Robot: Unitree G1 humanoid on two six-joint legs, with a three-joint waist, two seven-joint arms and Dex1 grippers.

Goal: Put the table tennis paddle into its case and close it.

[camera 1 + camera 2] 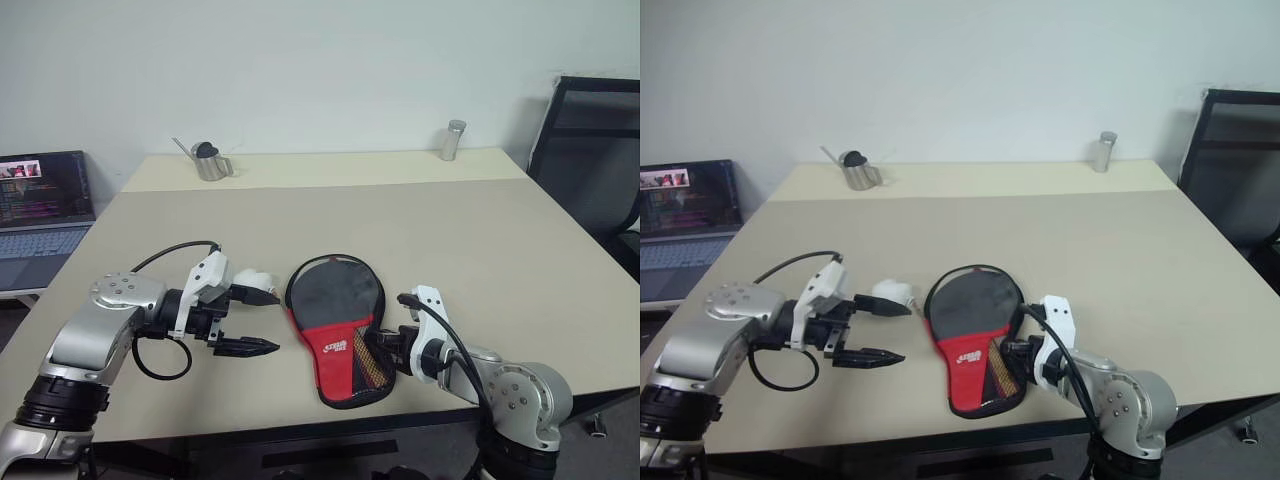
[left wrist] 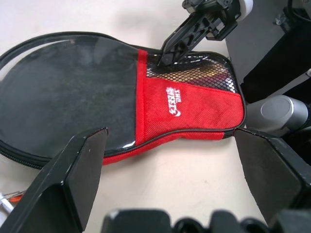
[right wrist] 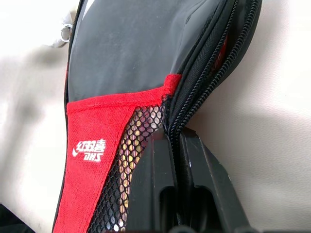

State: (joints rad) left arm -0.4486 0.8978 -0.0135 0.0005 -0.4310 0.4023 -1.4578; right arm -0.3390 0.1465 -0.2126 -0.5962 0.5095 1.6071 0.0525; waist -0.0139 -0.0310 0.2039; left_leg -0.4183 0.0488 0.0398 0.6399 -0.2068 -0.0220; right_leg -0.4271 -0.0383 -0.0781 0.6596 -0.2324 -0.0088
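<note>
Right gripper pinching the case at its zipper rim near the table's front edge, left gripper hovering beside it, jaws spread wide.

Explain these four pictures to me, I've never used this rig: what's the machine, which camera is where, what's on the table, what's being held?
A humanoid robot with two arms. The two wide pictures come from its head; the two close-ups from cameras on each wrist. On the table lies the case, black with a red narrow end. The right gripper is shut on the case's zipper edge. The left gripper is open beside the case, holding nothing. At the table's far edge stand a small metal pitcher and a metal canister. A laptop sits off to the left.
</note>
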